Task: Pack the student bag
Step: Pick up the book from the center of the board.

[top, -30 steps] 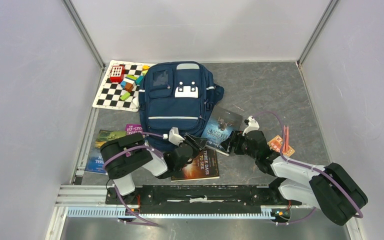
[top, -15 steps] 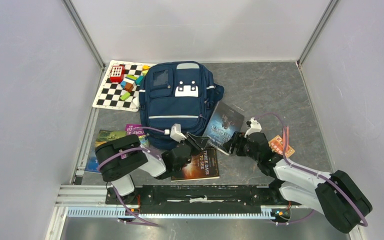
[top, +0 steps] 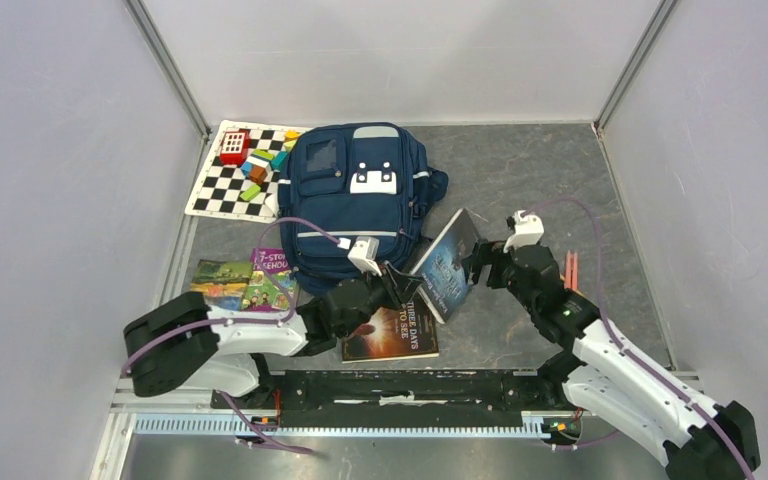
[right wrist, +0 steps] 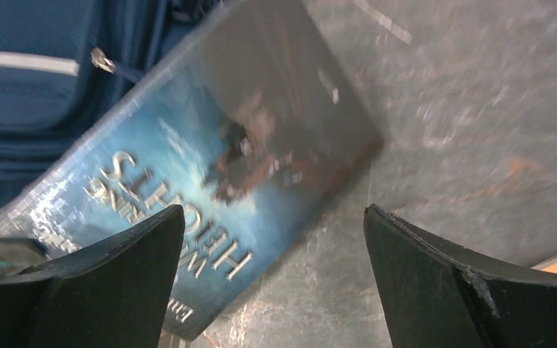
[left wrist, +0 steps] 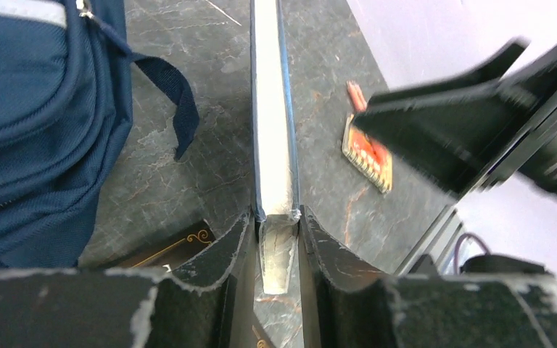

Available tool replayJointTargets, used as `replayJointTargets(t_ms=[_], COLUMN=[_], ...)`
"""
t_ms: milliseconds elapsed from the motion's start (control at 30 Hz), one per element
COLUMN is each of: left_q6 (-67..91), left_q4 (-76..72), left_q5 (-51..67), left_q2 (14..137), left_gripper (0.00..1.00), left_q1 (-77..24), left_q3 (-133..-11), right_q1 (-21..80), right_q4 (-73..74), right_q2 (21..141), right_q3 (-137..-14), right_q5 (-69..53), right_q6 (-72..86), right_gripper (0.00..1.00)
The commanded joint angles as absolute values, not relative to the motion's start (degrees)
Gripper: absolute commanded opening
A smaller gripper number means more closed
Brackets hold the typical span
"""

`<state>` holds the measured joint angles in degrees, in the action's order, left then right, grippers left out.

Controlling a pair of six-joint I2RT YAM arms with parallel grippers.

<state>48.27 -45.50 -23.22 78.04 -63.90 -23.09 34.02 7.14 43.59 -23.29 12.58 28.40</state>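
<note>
Two claws are set about one blue book (top: 450,262). The left claw (left wrist: 275,225) is clenched on the lower corner of its page edge. The right claw (right wrist: 275,239) is released and spread wide, and no contact with the cover can be made out. The book is stood up on edge and tilted, just beside the student bag (top: 355,200), which is laid flat at the far middle of the worktop (top: 540,180); no open mouth can be made out on it from above. Trouble is judged most likely from the narrow pinch at a single corner: the book could be swung about that point or slipped free, and dropped onto the brown book (top: 395,335) lying beneath. It could also be pushed against closed fabric if no opening is made ready. Compared with a second ago, the book has been raised from lying nearly flat, the left claw has been closed on it, the right claw has been opened, and the left arm has been swung outward.
</note>
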Motion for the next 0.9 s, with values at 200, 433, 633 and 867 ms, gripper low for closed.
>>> replayJointTargets(t_ms=[200, 433, 633, 867], left_q6=[20.5, 13.0, 9.9, 7.1], left_q4=[-31.3, -16.9, -12.2, -5.0], left_q5=[-10.0, -0.3, 3.9, 9.8], left_q2=[63.8, 63.5, 62.4, 64.4], left_gripper=[0.02, 0.02, 0.02, 0.02], left_q1=[-64.4, -63.6, -62.8, -62.3], left_q3=[-28.1, -35.0, -36.8, -41.9], right_q1=[34.2, 34.2, 34.2, 34.2], right_q4=[12.1, 7.4, 12.6, 23.9], right_q2=[44.1, 43.8, 45.2, 51.6], right_q3=[-36.5, -36.1, -37.3, -42.3], right_q5=[-1.4, -22.4, -28.4, -35.9], right_q6=[-0.8, -16.6, -28.0, -35.2], right_gripper=[0.98, 0.98, 0.98, 0.98])
